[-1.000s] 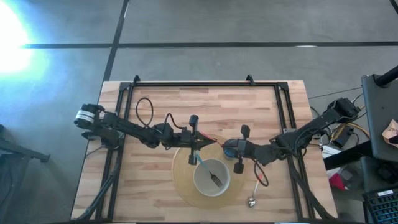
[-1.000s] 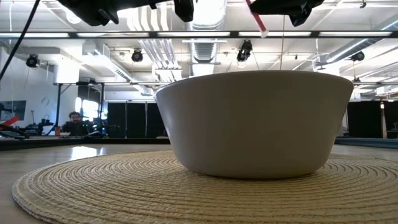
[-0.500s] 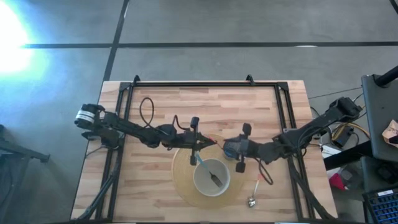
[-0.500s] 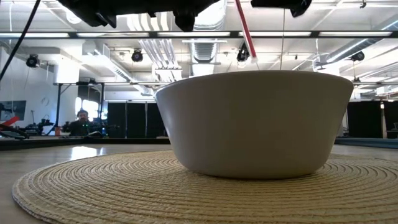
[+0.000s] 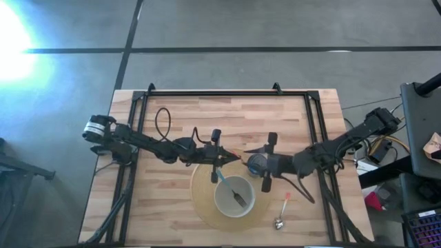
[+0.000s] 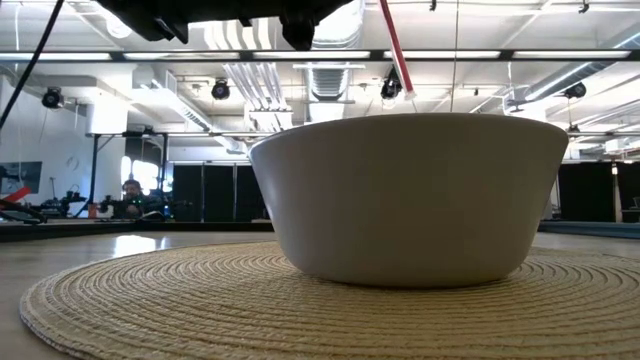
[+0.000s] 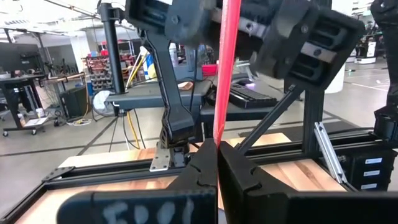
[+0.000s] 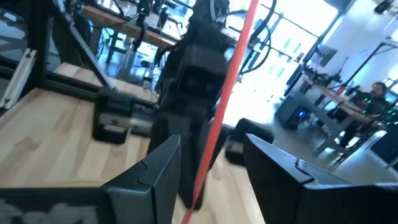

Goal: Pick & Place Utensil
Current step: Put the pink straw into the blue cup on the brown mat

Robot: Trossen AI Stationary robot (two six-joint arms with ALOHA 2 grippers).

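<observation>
I am pinching the red stick (image 7: 225, 74) in my shut left hand (image 5: 219, 160) high above the table, beyond the bowl's (image 5: 234, 197) twelve o'clock rim, while my right hand (image 5: 264, 163), fingers spread apart around it without gripping, is hovering at one o'clock.

Two thin dark arms are seen, each built from black jointed links. A black cable (image 5: 160, 118) is looped over the left arm. A round silver cap is fitted at its base. Flat black fingers (image 8: 158, 177) are seen on the right arm.
</observation>
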